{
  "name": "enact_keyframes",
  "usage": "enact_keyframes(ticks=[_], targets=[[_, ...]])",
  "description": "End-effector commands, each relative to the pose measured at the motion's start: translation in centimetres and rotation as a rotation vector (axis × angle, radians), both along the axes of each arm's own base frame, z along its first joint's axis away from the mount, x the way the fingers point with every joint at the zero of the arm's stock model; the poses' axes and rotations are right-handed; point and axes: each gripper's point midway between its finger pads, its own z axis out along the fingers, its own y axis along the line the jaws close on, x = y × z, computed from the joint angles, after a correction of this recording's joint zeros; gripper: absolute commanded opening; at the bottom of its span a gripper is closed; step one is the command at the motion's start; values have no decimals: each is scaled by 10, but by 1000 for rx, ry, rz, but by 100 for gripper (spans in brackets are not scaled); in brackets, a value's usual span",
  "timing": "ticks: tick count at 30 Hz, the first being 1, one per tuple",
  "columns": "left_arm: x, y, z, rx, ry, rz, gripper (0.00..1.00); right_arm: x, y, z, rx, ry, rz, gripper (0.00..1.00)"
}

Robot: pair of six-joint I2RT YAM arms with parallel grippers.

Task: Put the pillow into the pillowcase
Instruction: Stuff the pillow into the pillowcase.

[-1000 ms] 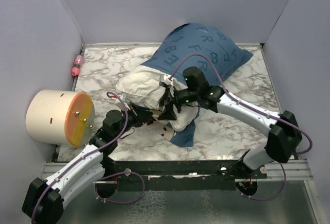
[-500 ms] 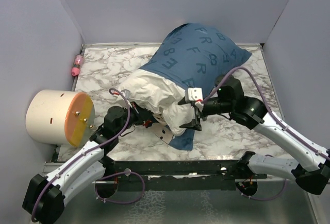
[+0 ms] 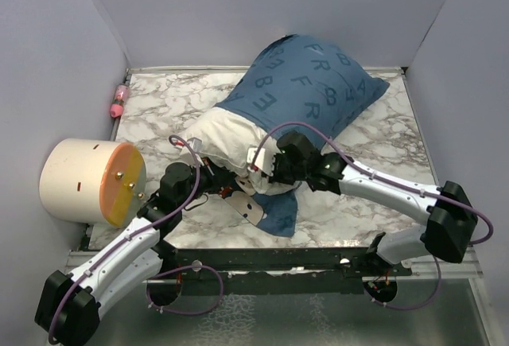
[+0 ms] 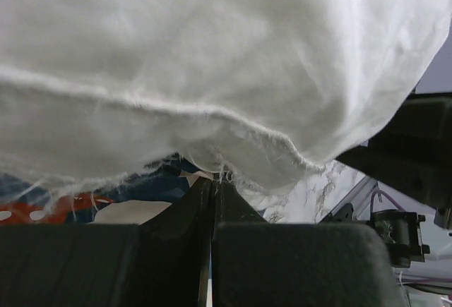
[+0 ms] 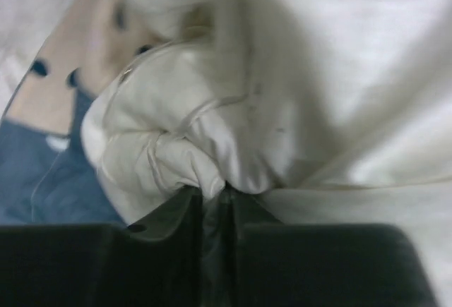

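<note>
The white pillow lies mid-table with its far end inside the blue lettered pillowcase. A blue flap of the pillowcase lies under the pillow's near end. My right gripper is at the pillow's near right corner. In the right wrist view my right gripper is shut on a bunched fold of the pillow. My left gripper sits under the pillow's near edge. Its jaws are shut at a frayed pale fabric hem, with the pillowcase's blue cloth just beyond and the pillow hanging over them.
A cream cylinder with an orange end stands at the left edge of the marble table. A small pink bottle lies by the left wall. Grey walls close in the left, back and right sides.
My right gripper, pulled back to the right and open half a second ago, has come back left and closed on the pillow's corner. The left gripper has stayed put and shut.
</note>
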Motion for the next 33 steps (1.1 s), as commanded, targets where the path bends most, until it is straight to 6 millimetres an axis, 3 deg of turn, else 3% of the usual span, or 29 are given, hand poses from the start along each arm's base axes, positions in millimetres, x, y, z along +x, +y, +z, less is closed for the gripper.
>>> enact_keyframes(ticks=[1,3,5,7,10,15,18,21,24,30,33], targets=[[-9,-14,54,-132,-128,-92,0,94,31,77,221,-292,-319,2],[-12,-16,55,-149,-126,-105,0,114,45,78,243,-285,-389,1],[-14,-18,59,-168,-130,-118,0,131,53,67,252,-272,-465,1],[-17,-19,66,-189,-139,-131,0,144,59,46,258,-240,-535,1],[-22,-21,77,-210,-159,-154,0,144,64,-1,211,-158,-568,1],[-27,-19,106,-235,-209,-167,0,111,45,-83,112,-5,-557,1],[-26,-17,122,-236,-236,-160,0,75,42,-108,124,134,-480,1],[-22,-15,139,-233,-274,-137,0,36,40,-121,144,276,-398,1],[-16,-14,155,-221,-307,-121,0,11,30,-129,151,350,-372,1],[-15,-11,145,-185,-270,-103,0,-9,30,-125,189,434,-357,1],[-16,-3,159,-174,-296,-71,0,-17,40,-130,163,511,-321,1]])
